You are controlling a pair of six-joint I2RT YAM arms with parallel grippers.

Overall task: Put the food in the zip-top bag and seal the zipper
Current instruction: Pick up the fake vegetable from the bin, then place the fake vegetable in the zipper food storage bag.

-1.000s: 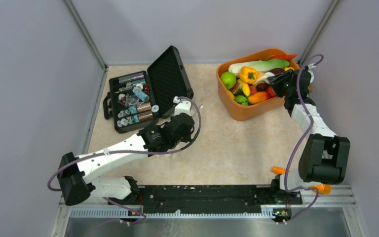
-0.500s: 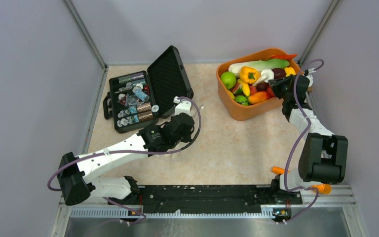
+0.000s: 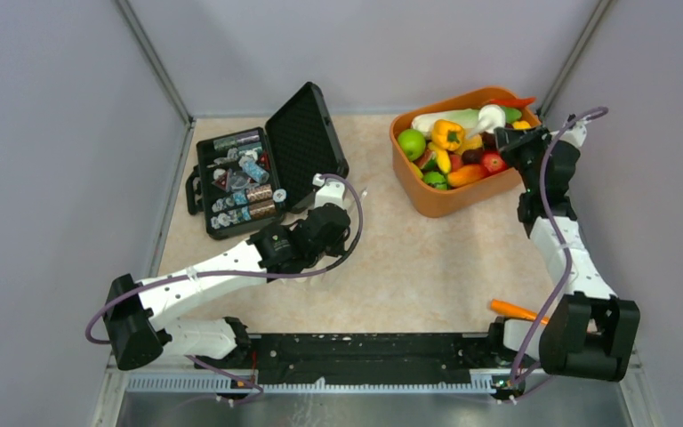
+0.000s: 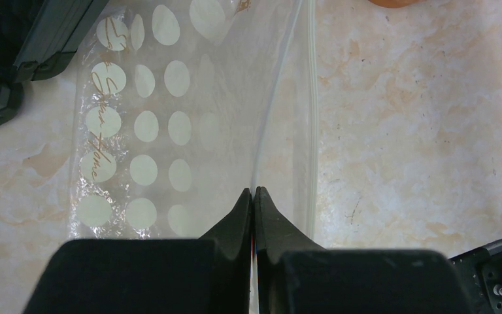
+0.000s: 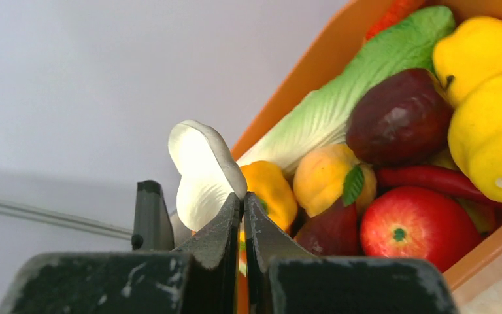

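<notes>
The clear polka-dot zip-top bag [image 4: 137,131] lies on the table with its upper lip held up, its zipper [image 4: 312,98] along the right edge in the left wrist view. My left gripper [image 4: 253,191] is shut on the bag's upper lip beside the zipper. The food fills the orange tub [image 3: 436,200]: a green lime [image 3: 411,142], a yellow pepper [image 3: 447,133], a red apple [image 5: 418,226] and a long green-white cabbage [image 5: 340,98]. My right gripper [image 3: 504,133] [image 5: 243,195] is shut on the edge of a white toy piece [image 5: 202,170] [image 3: 491,116], held above the tub's far right part.
An open black case [image 3: 236,178] with small wrapped bits stands at the back left, its lid [image 3: 307,147] upright beside the bag. An orange stick-like thing [image 3: 511,310] lies near the right arm's base. Grey walls close in on three sides.
My right gripper has risen and moved back and to the right over the tub, taking the white piece up out of the pile. The left arm has not moved.
</notes>
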